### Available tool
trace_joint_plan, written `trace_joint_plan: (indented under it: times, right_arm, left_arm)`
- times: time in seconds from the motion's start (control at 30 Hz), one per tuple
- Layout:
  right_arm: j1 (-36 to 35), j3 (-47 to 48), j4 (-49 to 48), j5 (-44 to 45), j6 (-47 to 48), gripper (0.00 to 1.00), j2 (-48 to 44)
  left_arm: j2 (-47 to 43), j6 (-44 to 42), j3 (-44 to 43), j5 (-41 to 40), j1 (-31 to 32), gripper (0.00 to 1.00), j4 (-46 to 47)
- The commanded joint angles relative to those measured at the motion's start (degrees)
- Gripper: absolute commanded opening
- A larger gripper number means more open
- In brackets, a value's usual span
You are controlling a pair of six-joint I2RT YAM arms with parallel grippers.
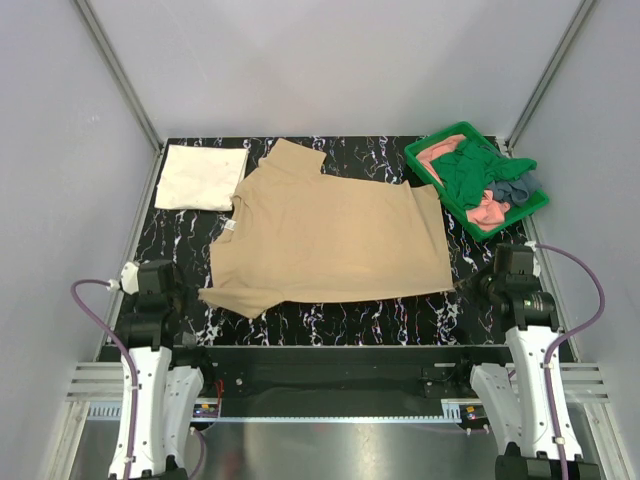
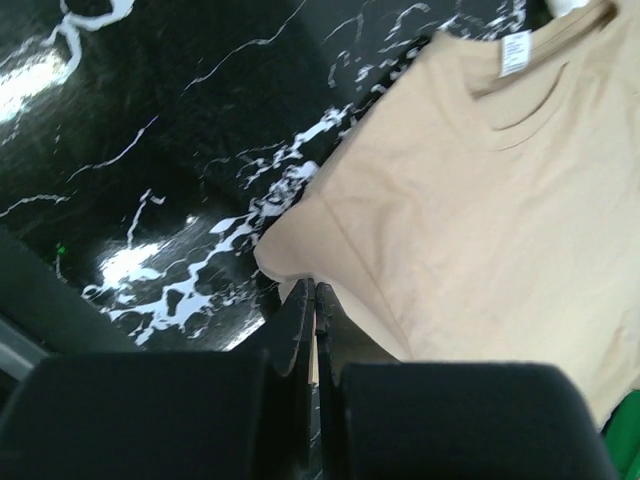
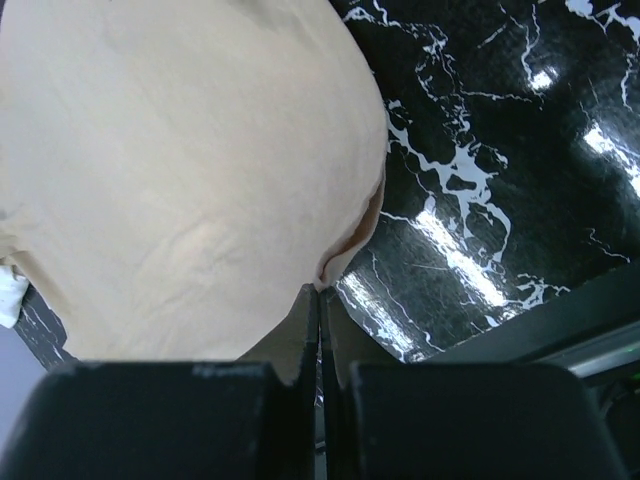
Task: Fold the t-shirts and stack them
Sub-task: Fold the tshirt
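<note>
At the near left edge of the black marble table (image 1: 350, 322), the left gripper (image 1: 150, 278) is raised with its fingers pressed together, holding tan cloth. From its wrist camera, the closed fingertips (image 2: 305, 300) pinch a tan sleeve edge.

In the far left corner lies a cream-white t-shirt (image 1: 202, 177), folded into a neat rectangle. Just beside it, a tan t-shirt (image 1: 335, 240) is spread across the middle of the table, with its collar and white label to the left and its hem to the right.

At the far right stands a green tray (image 1: 435, 137), set at an angle. Inside it are a crumpled dark green t-shirt (image 1: 470, 170), a salmon-pink t-shirt (image 1: 487, 212) and a grey-blue t-shirt (image 1: 515, 190).

At the near right, the right gripper (image 1: 492, 277) is also closed, holding the tan hem's corner.
</note>
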State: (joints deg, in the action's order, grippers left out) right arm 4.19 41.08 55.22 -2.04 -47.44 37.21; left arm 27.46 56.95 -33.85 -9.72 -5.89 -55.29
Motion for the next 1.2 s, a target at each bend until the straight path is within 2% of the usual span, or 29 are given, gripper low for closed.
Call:
trace_joint_plan:
  times: [0.0, 0.13, 0.27, 0.4, 0.57, 0.8, 1.03, 1.17]
  right_arm:
    - [0.2, 3.6, -4.4, 3.4, 1.9, 0.00, 1.7]
    - [0.2, 4.8, -1.5, 7.0, 3.7, 0.00, 2.7]
    - [0.2, 2.8, 0.2, 3.7, 1.7, 0.00, 2.9]
    - [0.2, -3.1, -3.7, -0.7, -0.5, 0.00, 4.6]
    - [0.2, -5.0, -8.6, 1.8, -1.3, 0.00, 8.7]
    - [0.2, -2.3, -16.4, 4.6, -1.2, 0.00, 18.8]
    - [0.2, -0.8, -19.6, 10.2, 0.6, 0.00, 29.3]
    - [0.2, -0.7, -24.4, 6.7, 3.0, 0.00, 30.9]
  left_arm:
    - [3.2, -2.0, -5.2, -2.7, 0.2, 0.00, 6.3]
    - [3.7, -0.2, -4.4, -2.2, 0.9, 0.00, 4.0]
    - [4.3, 1.3, -3.2, -1.9, 2.2, 0.00, 3.9]
    - [8.5, 1.9, -2.7, -4.3, 3.8, 0.00, 5.7]
    - [17.2, 1.2, -4.7, -4.9, 4.0, 0.00, 12.1]
    - [31.0, -1.0, -14.7, -4.5, 4.7, 0.00, 18.5]
    - [46.2, -5.6, -23.6, -4.6, 5.2, 0.00, 20.0]
    - [51.9, -7.7, -28.4, -6.1, 5.5, 0.00, 20.2]
